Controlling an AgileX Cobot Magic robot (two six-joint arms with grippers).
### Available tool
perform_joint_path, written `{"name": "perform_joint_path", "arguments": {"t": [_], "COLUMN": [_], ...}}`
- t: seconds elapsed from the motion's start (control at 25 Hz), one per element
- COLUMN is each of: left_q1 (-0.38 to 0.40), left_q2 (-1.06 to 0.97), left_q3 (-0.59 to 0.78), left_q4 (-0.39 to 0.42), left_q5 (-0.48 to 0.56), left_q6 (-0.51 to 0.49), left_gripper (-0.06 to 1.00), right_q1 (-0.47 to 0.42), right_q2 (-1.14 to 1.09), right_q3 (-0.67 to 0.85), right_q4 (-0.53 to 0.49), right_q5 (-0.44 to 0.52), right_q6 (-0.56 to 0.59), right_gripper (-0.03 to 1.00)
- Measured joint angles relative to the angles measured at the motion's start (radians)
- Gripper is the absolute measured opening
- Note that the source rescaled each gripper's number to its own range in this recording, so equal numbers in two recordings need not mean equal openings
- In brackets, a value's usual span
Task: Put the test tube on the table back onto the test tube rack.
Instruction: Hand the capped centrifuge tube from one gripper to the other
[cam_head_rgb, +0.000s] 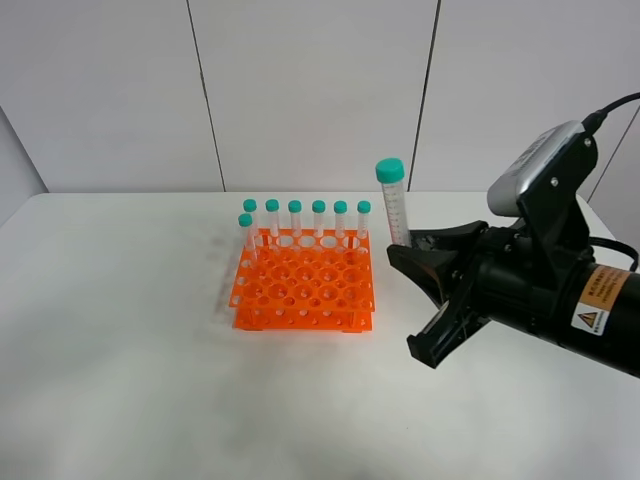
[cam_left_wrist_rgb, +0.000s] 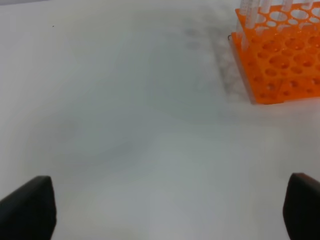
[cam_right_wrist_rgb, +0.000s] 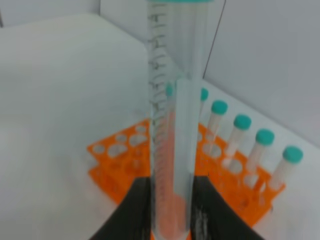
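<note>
Plastic tube (cam_head_rgb: 392, 205), probably light, stiff, slick, pinched upright near its tip in right gripper (cam_head_rgb: 412, 248); left gripper (cam_left_wrist_rgb: 165, 209) wide, empty.

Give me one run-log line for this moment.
right gripper: shut on test tube, upright | test tube: not yet in test tube rack, right of it | left gripper: open, over table | rack: seven tubes seated

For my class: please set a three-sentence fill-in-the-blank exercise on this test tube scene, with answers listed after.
The right gripper grips the test tube with its cap pointing ____. The test tube rack on the table holds ____ capped tubes. The left gripper has its jaws ____ and holds nothing.
Missing words: up; seven; open.
</note>
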Motion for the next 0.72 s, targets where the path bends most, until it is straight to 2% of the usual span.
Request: {"name": "perform_joint_path", "arguments": {"t": [0.12,0.6,0.72], "left_q1": [0.000,0.000,0.000], "left_q2": [0.000,0.000,0.000], "left_q3": [0.000,0.000,-0.003], "left_q4": [0.000,-0.001,-0.001], "left_q5": [0.000,0.000,0.000], "left_q6": [0.000,0.000,0.032], "left_gripper": [1.00,1.00,1.00], "right_q1": [0.000,0.000,0.000], "right_q2": [-0.041,-0.050,-0.050], "right_q3": [0.001,0.001,0.001], "right_q4": [0.000,0.001,0.001], "right_q5": [0.067,0.068,0.070], "right_q6": [0.007,0.031,0.032], "right_gripper": [0.02,0.02,0.02]}}
